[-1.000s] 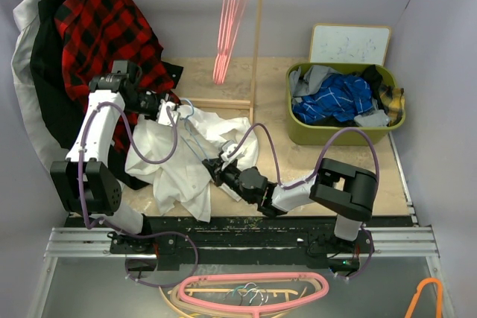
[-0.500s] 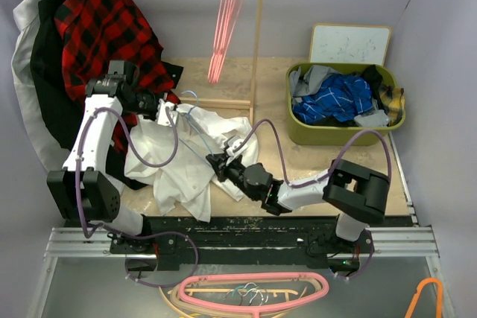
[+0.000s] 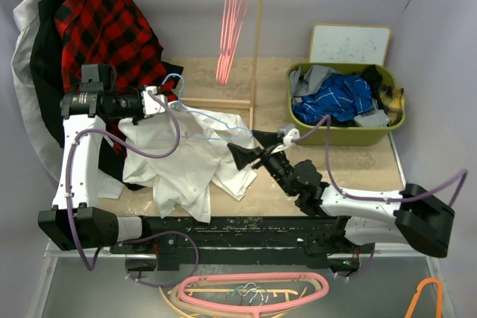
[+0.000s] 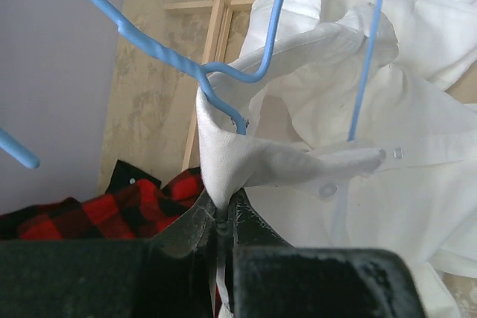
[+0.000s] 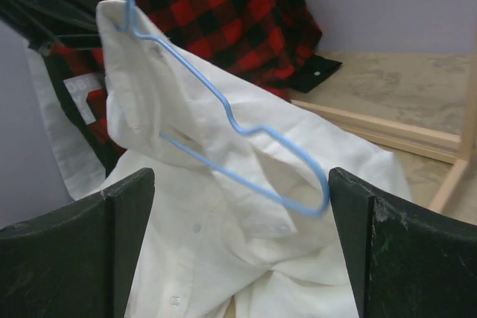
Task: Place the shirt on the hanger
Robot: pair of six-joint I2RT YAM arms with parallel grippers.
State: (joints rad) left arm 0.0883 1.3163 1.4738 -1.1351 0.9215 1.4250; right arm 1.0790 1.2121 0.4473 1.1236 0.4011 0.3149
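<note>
In the top view we find soft, even light that seems to fall from above, bright without glare, so the white shirt [image 3: 190, 161] casts only a faint shadow on the table [image 3: 373, 158] and detail stays sharp. In the left wrist view we see the left gripper [image 4: 223, 212] as a dark, blurred mass at the bottom, the blue hanger [image 4: 171, 56] wire slightly soft so near the lens, and the shirt almost washed out at the upper right. In the right wrist view the fingers [image 5: 74, 251] of the right gripper [image 5: 240, 180] are dark and out of focus, the shirt's folds carry gentle grey shading, and the red plaid shirt [image 5: 223, 13] behind is a little soft.
</note>
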